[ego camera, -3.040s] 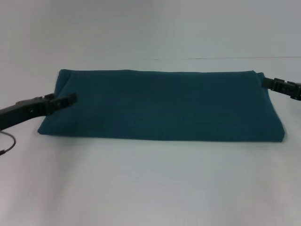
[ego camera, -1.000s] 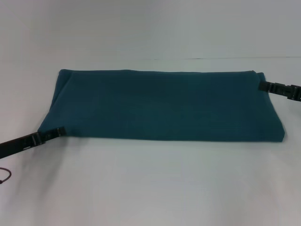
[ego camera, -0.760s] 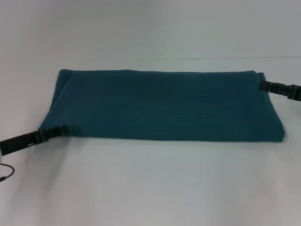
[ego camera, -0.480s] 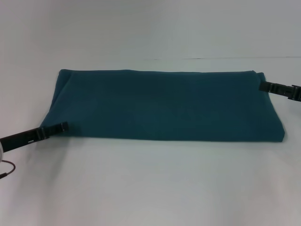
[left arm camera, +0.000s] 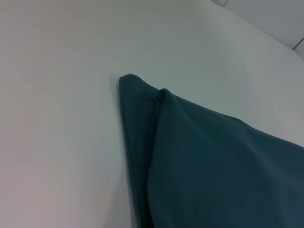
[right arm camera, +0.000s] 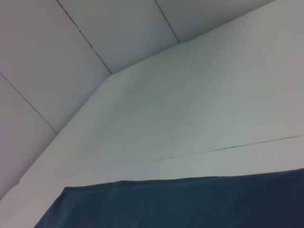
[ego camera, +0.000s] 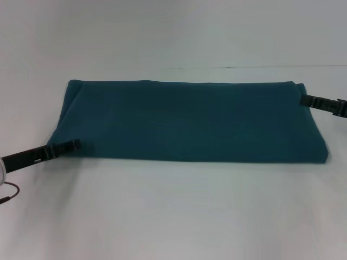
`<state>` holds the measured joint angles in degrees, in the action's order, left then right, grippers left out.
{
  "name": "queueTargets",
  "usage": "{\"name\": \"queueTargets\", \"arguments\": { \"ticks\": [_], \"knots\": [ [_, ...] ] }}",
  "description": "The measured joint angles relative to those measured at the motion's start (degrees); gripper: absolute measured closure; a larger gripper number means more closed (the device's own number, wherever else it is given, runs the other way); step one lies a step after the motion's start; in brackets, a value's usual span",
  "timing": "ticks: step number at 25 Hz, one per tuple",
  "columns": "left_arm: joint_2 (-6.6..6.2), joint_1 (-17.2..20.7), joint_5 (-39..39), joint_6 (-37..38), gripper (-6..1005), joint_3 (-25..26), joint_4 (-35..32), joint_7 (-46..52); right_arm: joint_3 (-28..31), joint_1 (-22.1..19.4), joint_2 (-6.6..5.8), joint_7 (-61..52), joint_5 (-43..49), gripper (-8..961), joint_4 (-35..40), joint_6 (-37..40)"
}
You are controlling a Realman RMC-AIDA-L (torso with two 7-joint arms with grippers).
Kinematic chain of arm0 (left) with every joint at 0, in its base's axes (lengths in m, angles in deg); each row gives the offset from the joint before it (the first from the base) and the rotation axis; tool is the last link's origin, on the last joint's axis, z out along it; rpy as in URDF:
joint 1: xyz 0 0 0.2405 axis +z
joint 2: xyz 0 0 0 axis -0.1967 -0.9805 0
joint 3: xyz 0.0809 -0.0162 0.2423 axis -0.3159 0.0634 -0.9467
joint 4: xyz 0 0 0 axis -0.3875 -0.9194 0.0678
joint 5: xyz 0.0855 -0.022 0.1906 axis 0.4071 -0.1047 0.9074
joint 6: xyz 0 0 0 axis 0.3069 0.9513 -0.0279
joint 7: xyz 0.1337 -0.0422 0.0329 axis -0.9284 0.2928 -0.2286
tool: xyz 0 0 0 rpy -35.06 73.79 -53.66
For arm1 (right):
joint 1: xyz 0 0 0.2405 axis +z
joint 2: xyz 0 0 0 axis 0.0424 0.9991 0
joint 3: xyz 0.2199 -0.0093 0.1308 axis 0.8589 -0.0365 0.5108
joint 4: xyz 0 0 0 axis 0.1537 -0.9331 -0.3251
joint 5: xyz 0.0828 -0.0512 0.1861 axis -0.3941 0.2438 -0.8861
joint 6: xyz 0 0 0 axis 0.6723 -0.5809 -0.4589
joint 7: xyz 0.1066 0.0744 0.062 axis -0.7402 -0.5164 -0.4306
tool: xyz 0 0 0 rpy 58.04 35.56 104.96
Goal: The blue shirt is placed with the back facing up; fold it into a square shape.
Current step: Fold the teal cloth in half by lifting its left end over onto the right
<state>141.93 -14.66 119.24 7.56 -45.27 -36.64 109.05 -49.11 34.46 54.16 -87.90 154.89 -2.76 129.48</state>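
The blue shirt [ego camera: 190, 122] lies flat on the white table as a long folded rectangle, plain side up, running left to right. My left gripper [ego camera: 73, 144] sits low at the shirt's near left corner, its tip reaching over the cloth edge. The left wrist view shows the shirt's layered far left corner close up, resting on the table. My right gripper [ego camera: 304, 99] is at the shirt's far right corner, its tip hovering above the edge. The right wrist view shows only a strip of the shirt [right arm camera: 190, 204] along the table.
The white table [ego camera: 173, 211] stretches on all sides of the shirt, with a thin seam line [ego camera: 260, 67] behind it. A thin red-brown cable [ego camera: 8, 194] hangs under my left arm at the left edge.
My left gripper came down from the middle of the shirt's left edge to its near left corner, then rose slightly. The right gripper and the shirt have hardly moved.
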Motion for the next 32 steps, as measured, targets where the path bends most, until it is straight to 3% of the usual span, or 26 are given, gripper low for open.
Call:
{"name": "queueTargets", "arguments": {
  "ticks": [7,12,22,27,32],
  "knots": [
    [0.0,0.0,0.0,-2.0,259,0.0,-0.1,-0.6,0.0,0.0,0.0,0.0,0.0,155,0.0,0.0],
    [0.0,0.0,0.1,-2.6,455,-0.1,-0.1,-0.7,0.0,0.1,0.0,0.0,0.0,154,0.0,-0.1],
    [0.0,0.0,1.4,-3.2,658,-0.1,0.0,-0.4,0.0,0.0,0.06,0.0,0.0,154,0.0,-0.1],
    [-0.22,0.1,1.4,-3.2,893,0.5,-0.4,-0.6,0.0,-0.1,0.4,0.0,0.0,154,0.0,-0.1],
    [-0.42,0.1,1.4,-3.1,967,0.6,-0.6,-0.6,0.0,0.1,0.84,0.0,0.0,154,-0.4,-0.3]
  ]
}}
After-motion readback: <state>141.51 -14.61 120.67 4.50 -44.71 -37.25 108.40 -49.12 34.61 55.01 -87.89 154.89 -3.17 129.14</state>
